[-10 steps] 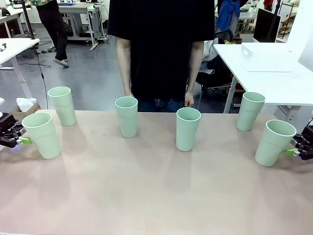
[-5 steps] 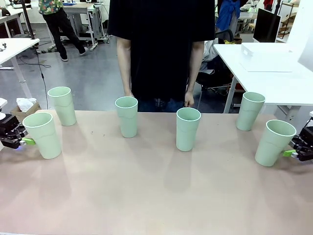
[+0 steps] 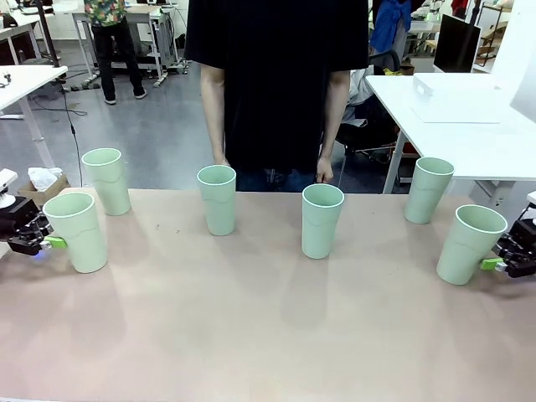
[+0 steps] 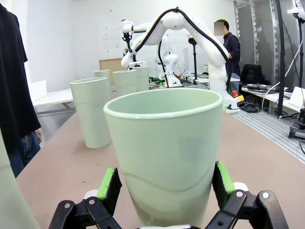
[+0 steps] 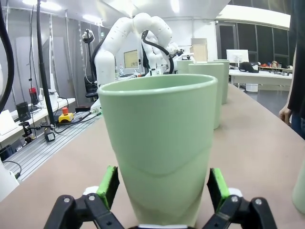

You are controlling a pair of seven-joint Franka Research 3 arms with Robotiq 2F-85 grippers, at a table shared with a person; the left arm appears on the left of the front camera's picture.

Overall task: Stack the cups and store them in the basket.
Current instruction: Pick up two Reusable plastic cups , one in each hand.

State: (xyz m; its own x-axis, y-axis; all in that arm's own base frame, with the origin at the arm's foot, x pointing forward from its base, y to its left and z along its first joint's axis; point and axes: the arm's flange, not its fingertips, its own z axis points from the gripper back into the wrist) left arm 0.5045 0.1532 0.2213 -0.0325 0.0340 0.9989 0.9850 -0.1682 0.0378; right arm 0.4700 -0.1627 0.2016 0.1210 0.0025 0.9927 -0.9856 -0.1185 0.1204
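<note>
At far left of the front view, the left claw (image 3: 48,242) is spread around the middle of the left cup (image 3: 77,233), which stands upright on the bench (image 3: 251,335) with a green pad on each side, not pinching by the look of it. Four middle cups (image 3: 218,199) stand upright, well apart. At far right the right claw (image 3: 494,263) is spread the same way around the right cup (image 3: 469,244) — each cup sits dead ahead between its own arm's fingers, long axis vertical.

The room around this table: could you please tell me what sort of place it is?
Probably a robotics lab or workshop: white worktables on a bare grey floor, a dark monitor at the back, and a red emergency-stop button in the right wrist view.
</note>
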